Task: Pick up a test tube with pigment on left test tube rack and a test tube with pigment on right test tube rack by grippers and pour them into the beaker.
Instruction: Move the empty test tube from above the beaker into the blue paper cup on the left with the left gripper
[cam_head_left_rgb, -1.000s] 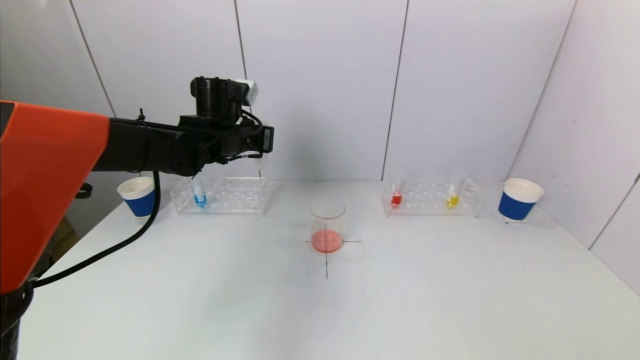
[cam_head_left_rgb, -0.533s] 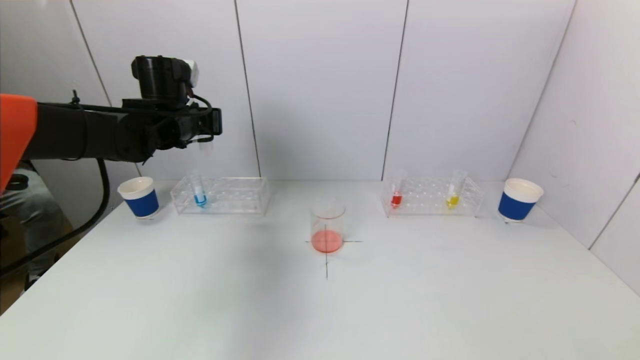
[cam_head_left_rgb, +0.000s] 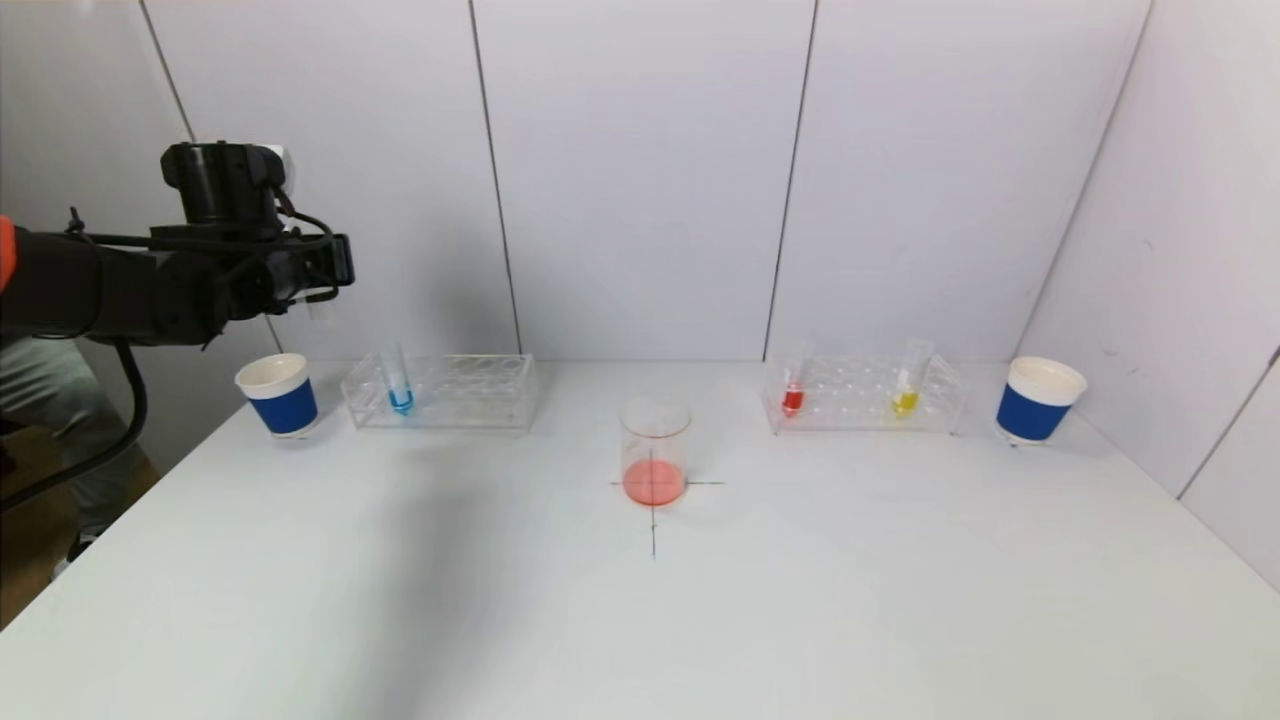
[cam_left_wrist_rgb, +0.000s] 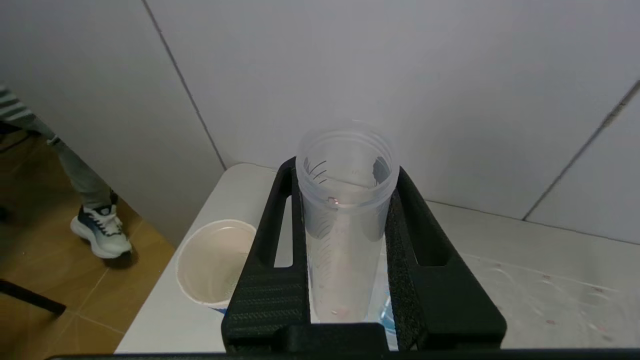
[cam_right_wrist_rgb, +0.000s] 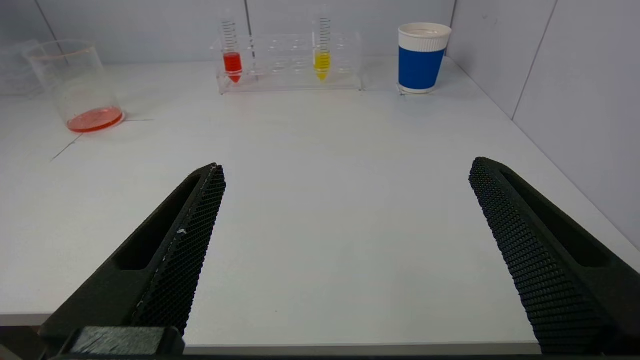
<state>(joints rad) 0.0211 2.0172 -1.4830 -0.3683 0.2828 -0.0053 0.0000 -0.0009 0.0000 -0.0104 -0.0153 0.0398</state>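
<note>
An empty tube (cam_left_wrist_rgb: 345, 210) sits clamped in the left gripper (cam_left_wrist_rgb: 347, 250), high above the left cup (cam_head_left_rgb: 277, 392) and rack (cam_head_left_rgb: 440, 392). The beaker (cam_head_left_rgb: 655, 450) holds red liquid. The right gripper (cam_right_wrist_rgb: 345, 240) gapes wide, high over the table (cam_right_wrist_rgb: 325, 175).

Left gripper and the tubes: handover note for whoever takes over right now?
Left gripper: shut on an emptied tube, raised above the left paper cup.
Right gripper: open, empty, raised at the near table edge.
Beaker at centre holds red liquid.
Left rack: blue tube. Right rack: red tube, yellow tube.
Done: left pour, apparently.
Left: probably drop the empty tube in the cup; right pick and pour.
</note>
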